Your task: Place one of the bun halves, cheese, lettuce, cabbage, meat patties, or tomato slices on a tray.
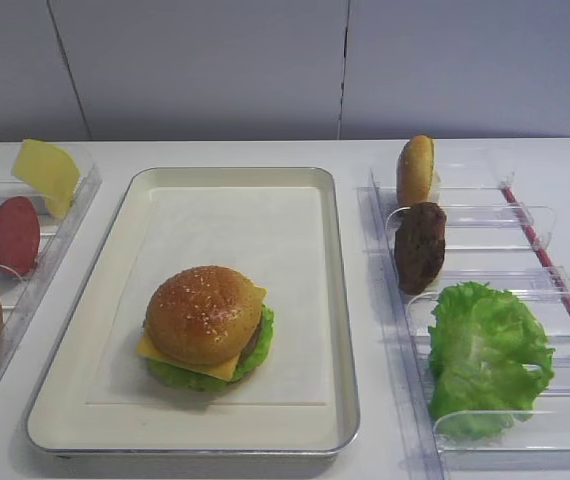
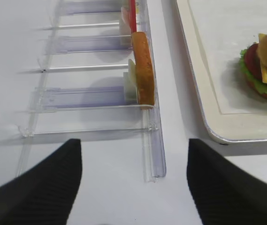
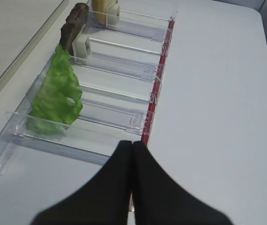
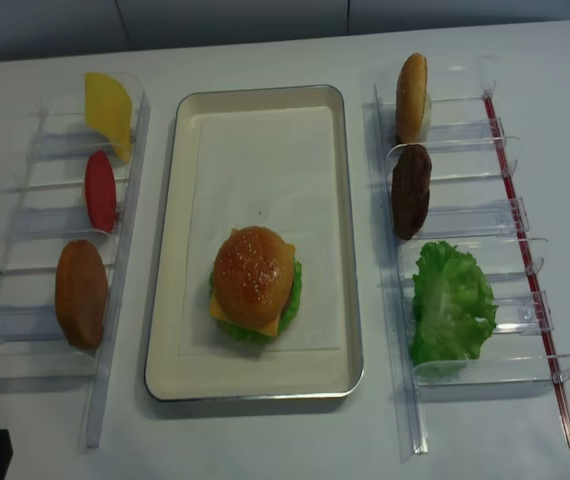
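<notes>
The seeded bun half (image 1: 203, 314) topped a stack over cheese (image 1: 150, 350) and lettuce (image 1: 255, 345) in the near part of the tray (image 1: 337, 300), close to the near rim; the liner toward the far rim lay bare. The right gripper (image 3: 132, 146) was clenched on nothing beside the right bins (image 3: 124, 101), over bare bench. The left gripper (image 2: 133, 159) stood released beside the left bins (image 2: 153, 140).

White table (image 1: 265, 150), pale grey panelled wall (image 1: 205, 60)
</notes>
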You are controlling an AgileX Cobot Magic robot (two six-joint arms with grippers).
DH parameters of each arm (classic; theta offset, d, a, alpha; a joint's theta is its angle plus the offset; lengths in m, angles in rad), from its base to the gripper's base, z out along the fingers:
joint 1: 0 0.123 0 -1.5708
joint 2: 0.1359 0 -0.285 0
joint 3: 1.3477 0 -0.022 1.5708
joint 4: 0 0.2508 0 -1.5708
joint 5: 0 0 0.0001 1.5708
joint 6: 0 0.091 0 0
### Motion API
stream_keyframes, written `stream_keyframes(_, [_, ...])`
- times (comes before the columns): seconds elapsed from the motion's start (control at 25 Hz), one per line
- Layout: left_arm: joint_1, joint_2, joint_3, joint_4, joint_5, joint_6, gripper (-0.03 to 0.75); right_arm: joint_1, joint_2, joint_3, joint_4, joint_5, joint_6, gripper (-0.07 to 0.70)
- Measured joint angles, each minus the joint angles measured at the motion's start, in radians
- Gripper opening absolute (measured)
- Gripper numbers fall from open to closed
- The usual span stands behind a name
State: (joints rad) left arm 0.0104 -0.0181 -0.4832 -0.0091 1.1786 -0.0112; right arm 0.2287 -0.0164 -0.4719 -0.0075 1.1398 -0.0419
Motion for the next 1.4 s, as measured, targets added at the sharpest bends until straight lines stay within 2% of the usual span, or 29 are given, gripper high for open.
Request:
stream_keyframes(0.28, [0.000, 0.000, 0.000, 0.000, 0.000, 0.000, 0.456, -0.009, 0.000, 0.000, 0.000, 0.000, -0.002, 0.001])
stream_keyframes(0.68, [0.000, 0.000, 0.000, 0.000, 0.000, 0.000, 0.456, -0.207, 0.000, 0.000, 0.000, 0.000, -0.002, 0.001])
stream_keyframes(1.4, [0.000, 0.000, 0.000, 0.000, 0.000, 0.000, 0.456, -0.212, 0.000, 0.000, 0.000, 0.000, -0.002, 0.001])
